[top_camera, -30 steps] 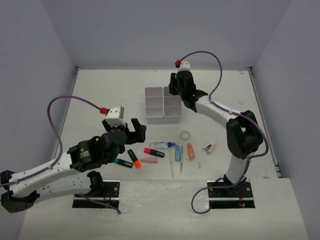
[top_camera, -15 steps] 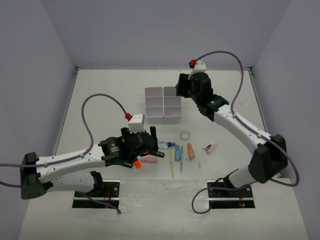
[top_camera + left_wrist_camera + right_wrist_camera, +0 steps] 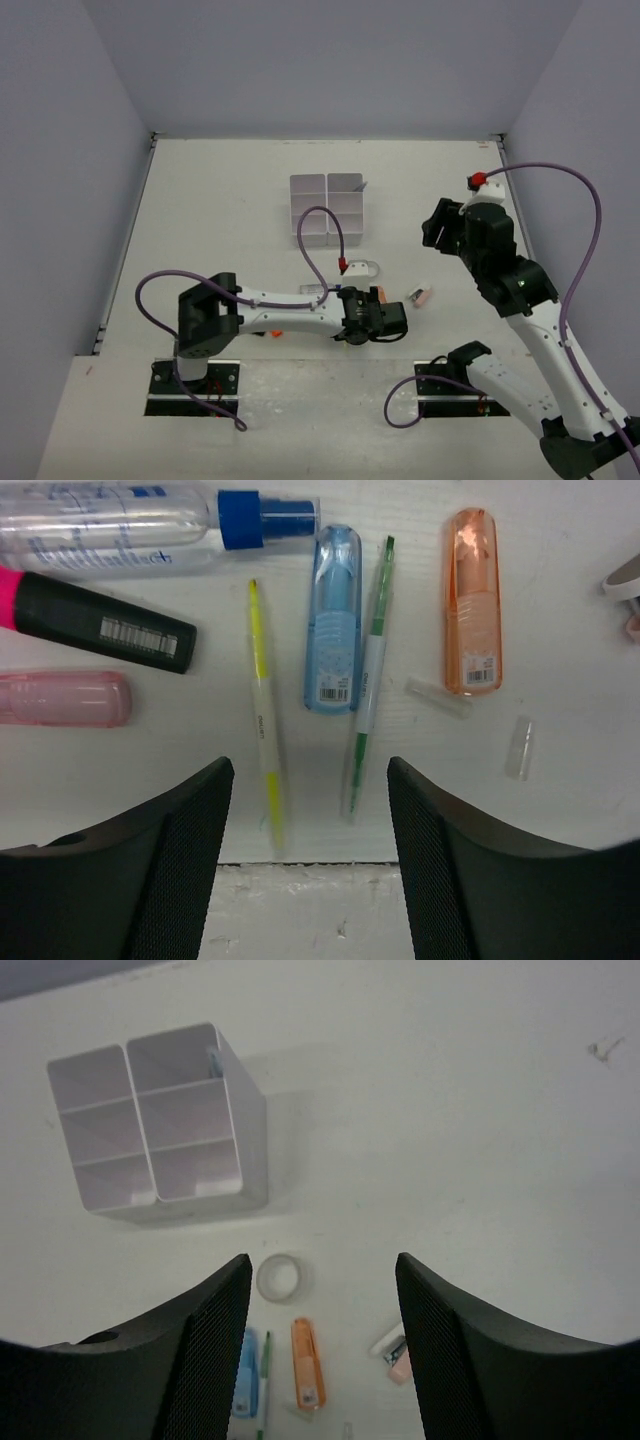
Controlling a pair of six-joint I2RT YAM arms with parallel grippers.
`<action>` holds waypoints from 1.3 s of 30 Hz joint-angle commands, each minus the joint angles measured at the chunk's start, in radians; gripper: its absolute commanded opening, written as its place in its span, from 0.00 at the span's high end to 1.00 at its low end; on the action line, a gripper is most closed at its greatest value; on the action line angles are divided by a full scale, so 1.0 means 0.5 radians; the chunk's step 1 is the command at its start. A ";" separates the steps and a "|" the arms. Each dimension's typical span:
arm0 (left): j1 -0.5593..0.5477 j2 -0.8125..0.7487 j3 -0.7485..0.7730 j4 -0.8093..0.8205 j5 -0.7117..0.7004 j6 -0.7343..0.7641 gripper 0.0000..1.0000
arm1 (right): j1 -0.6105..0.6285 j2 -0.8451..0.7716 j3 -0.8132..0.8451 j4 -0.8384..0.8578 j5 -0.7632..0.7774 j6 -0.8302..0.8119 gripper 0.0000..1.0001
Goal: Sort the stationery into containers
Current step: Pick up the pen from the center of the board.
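My left gripper hangs open over the near row of stationery, nothing between its fingers. Below it lie a yellow pen, a green pen, a blue case, an orange case, a blue-capped glue pen, a black highlighter with a pink end and a pink eraser. My right gripper is open and empty, raised to the right of the white six-compartment organiser. Its view shows the organiser, the tape ring and the orange case.
A blue item stands in a far compartment of the organiser. A small pink and white piece lies right of the row. Two clear caps lie by the orange case. The table's near edge runs just under my left fingers.
My left arm swept right along the near row, from the highlighters to the pens, and its jaws narrowed. My right arm pulled back from the organiser to the right and its jaws opened.
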 commanded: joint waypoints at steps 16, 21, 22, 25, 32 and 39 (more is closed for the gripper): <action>-0.033 0.118 -0.093 -0.030 0.030 -0.200 0.60 | -0.008 -0.036 -0.081 -0.106 -0.170 0.046 0.45; -0.001 0.107 -0.146 0.051 0.012 -0.159 0.65 | -0.008 -0.057 -0.102 -0.074 -0.216 0.036 0.47; 0.005 0.104 -0.155 0.061 0.009 -0.155 0.65 | -0.008 -0.061 -0.108 -0.062 -0.218 0.031 0.47; 0.019 0.103 -0.185 0.108 0.011 -0.129 0.65 | -0.008 -0.091 -0.133 -0.021 -0.270 0.025 0.47; 0.082 0.130 -0.277 0.232 0.077 -0.065 0.74 | -0.005 -0.091 -0.165 0.010 -0.339 0.022 0.49; 0.130 0.098 -0.379 0.250 0.135 -0.060 0.98 | -0.005 -0.015 -0.165 -0.114 -0.449 0.051 0.56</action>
